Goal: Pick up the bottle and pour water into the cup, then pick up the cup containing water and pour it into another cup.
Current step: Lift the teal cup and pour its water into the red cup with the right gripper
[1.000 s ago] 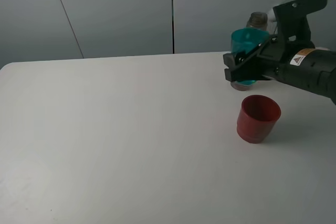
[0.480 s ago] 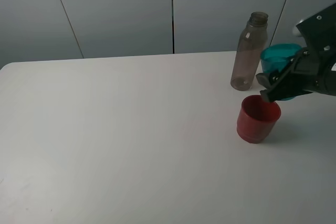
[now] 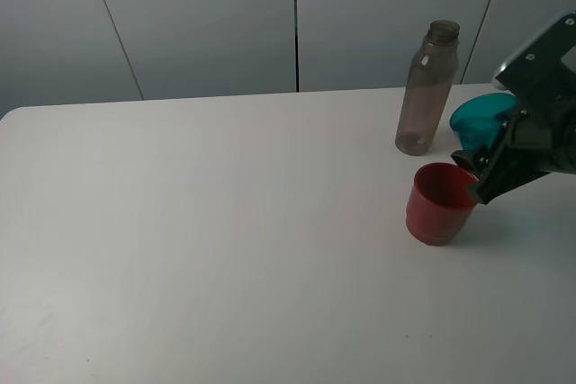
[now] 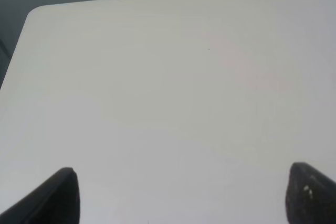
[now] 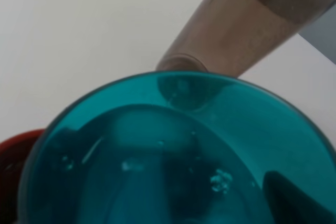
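My right gripper [image 3: 481, 166], clamped on the teal cup [image 3: 477, 117], has swung it from the bottle [image 3: 427, 87] to 2 o'clock of the red cup [image 3: 436, 209], tilted: second pour likely starting.

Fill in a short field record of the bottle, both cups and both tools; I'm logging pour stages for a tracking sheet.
bottle: upright on table, not held
teal cup: lifted in right tool, tilted toward red cup
red cup: upright on table, in front of bottle
left tool: open, empty, over bare table
water stream: cannot tell
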Available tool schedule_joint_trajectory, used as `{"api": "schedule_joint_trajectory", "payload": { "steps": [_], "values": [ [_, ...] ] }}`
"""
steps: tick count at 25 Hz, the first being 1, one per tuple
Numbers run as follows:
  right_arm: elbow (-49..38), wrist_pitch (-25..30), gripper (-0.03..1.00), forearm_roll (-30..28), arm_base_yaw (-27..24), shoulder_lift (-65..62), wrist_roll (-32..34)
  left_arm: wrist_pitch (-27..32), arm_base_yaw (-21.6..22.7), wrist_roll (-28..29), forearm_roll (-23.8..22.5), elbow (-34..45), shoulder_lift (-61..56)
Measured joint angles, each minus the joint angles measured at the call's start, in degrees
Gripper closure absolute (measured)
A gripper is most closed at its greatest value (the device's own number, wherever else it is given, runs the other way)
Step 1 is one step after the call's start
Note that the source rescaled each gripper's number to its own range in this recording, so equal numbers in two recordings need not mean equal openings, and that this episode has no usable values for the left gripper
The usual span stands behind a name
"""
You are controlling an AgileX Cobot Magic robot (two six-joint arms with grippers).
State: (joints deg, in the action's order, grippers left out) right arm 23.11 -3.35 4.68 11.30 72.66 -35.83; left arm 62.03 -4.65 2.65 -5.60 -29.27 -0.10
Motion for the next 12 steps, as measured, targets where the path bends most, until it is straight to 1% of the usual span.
{"api": "schedule_joint_trajectory", "payload": {
  "steps": [4, 7, 12],
  "values": [
    [0.00, 2.40, 0.92, -2.96, -1.78, -0.10, -0.19, 0.00, 0.00, 0.00, 0.00, 0.00, 0.00],
    [0.00, 4.42, 0.92, -6.36, -1.78, -0.27, -0.24, 0.00, 0.00, 0.00, 0.00, 0.00, 0.00],
    [0.00, 5.86, 0.92, -11.52, -1.78, -1.55, -0.24, 0.00, 0.00, 0.00, 0.00, 0.00, 0.00]
  ]
}}
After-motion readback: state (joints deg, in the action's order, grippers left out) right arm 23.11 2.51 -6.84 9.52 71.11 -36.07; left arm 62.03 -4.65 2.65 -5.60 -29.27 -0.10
